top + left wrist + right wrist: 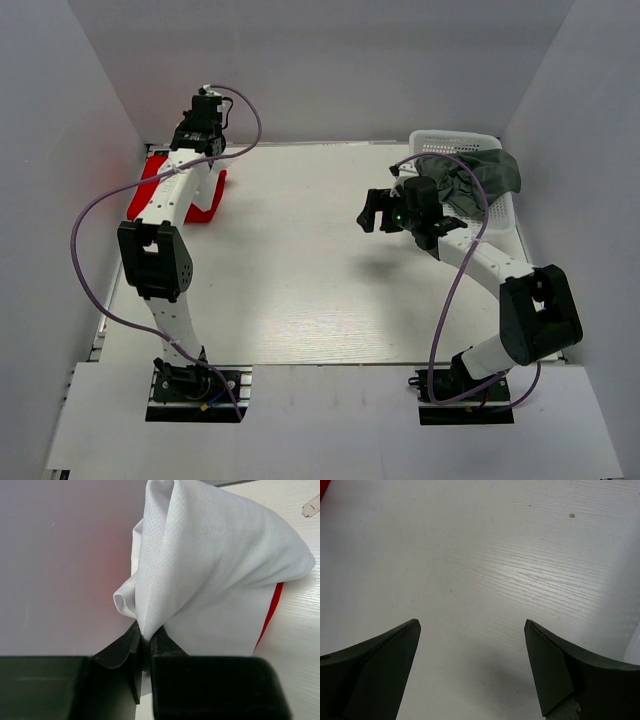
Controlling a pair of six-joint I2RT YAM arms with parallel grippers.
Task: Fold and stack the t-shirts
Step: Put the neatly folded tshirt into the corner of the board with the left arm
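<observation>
Three t-shirts are in view, and only one is being handled. The left gripper [145, 642] is closed tight on a bunched fold of the white t-shirt [215, 565], holding it up at the far left corner, close to the wall [60, 555]. The cloth is a fine dimpled knit. It fans out from the pinch in soft creases, with a small rolled tube of fabric just beside the fingers. A thin red edge shows under its right side, so it seems to hang over or touch the red t-shirt [205, 208], which lies flat at the far left of the table [300, 290]. The overhead view shows the white cloth hanging below the left gripper, against the red t-shirt. The dark grey-green t-shirt [495, 172] is heaped in the white lattice basket [455, 137] at the far right.

The right gripper [472, 625] hangs over the bare middle of the table with its fingers spread wide and nothing between them.

This looks like the stacking stage, with the red t-shirt already folded. A pinch on a bunch gives poor control, but the white shirt is to be laid on the folded red one. Dragging the red shirt along is the risk.
</observation>
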